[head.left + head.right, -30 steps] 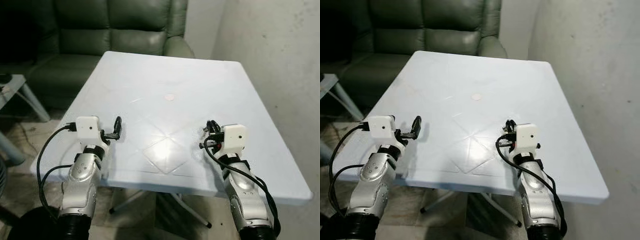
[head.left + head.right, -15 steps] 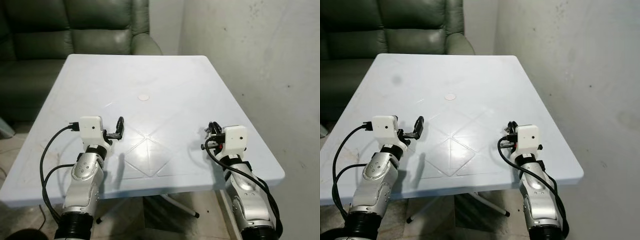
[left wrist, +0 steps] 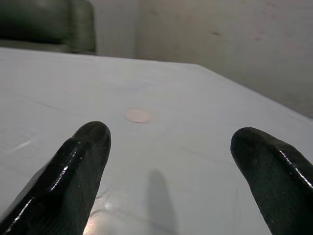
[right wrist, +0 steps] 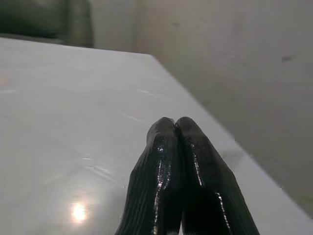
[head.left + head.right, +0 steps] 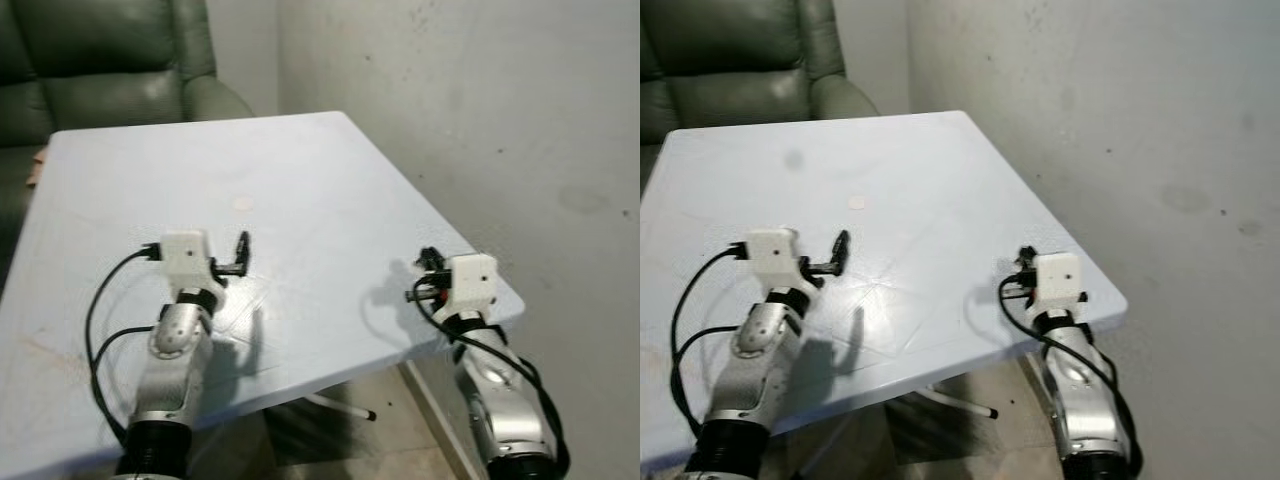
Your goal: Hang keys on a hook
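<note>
**Q:** Starting with the left gripper (image 3: 168, 161), how did it stand?

**A:** It hovered low over the white table (image 5: 300, 180), its two black fingers (image 3: 80, 166) spread wide with bare tabletop between them. Ahead of the fingertips, a little way off, a small round pale disc (image 3: 138, 115) lay set in the table surface. Beyond that ran the table's far edge, and past it the grey wall (image 5: 480, 100).

**Q:** And the right gripper (image 4: 175, 122)?

**A:** Its fingers were pressed together, pad against pad, with nothing visible between them. It was held above the table close to the corner nearest the wall, so the table edge fell away just beside it on its outer side.

**Q:** Where were the keys and the hook?

**A:** I could not make out keys or a hook anywhere around either gripper; neither one held anything that could be seen.

**Q:** What else stood near the arms?

**A:** A dark green leather sofa (image 5: 110, 60) sat beyond the table's far side, well ahead of the left gripper. Black cables (image 5: 100, 310) looped off the left wrist, and the floor (image 5: 350, 440) showed below between the two arms.
</note>
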Controlling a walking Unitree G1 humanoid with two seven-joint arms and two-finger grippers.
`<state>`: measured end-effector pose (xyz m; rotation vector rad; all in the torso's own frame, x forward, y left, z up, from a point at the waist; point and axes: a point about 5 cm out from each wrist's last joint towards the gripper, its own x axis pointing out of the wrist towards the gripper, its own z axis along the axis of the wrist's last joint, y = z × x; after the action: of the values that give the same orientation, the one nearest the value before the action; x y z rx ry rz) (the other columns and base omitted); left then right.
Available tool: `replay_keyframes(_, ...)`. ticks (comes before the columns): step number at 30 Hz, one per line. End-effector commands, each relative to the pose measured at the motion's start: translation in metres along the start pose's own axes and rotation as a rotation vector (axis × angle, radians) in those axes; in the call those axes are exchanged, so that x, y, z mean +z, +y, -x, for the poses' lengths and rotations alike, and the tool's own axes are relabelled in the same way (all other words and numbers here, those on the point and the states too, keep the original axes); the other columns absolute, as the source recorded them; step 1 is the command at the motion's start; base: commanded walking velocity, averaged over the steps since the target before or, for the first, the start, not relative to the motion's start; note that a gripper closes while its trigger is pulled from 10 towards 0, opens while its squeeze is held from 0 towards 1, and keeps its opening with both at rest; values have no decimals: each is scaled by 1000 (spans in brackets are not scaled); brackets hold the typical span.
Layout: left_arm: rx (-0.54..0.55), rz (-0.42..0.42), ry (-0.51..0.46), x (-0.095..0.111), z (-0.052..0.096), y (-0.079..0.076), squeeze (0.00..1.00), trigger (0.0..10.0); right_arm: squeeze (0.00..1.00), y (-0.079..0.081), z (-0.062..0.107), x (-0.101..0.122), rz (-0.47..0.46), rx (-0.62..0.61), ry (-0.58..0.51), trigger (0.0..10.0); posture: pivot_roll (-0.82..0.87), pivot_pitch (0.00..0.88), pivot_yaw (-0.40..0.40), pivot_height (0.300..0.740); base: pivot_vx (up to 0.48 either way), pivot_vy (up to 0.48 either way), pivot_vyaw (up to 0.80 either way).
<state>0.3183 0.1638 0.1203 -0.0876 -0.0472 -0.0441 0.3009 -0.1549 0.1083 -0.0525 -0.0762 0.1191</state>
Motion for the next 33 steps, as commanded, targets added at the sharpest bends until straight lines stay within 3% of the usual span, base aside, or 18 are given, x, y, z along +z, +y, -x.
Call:
replay_keyframes(1, 20, 0, 7, 0, -1, 4, 0, 10000, 0, 4, -2, 2, -2, 8, -3, 10000, 22, 0, -24, 740, 0, 0, -788)
replay_keyframes(33, 40, -8, 3, 4, -5, 5, 0, 10000, 0, 1, -4, 3, 0, -18, 4, 10000, 15, 0, -20, 740, 0, 0, -784)
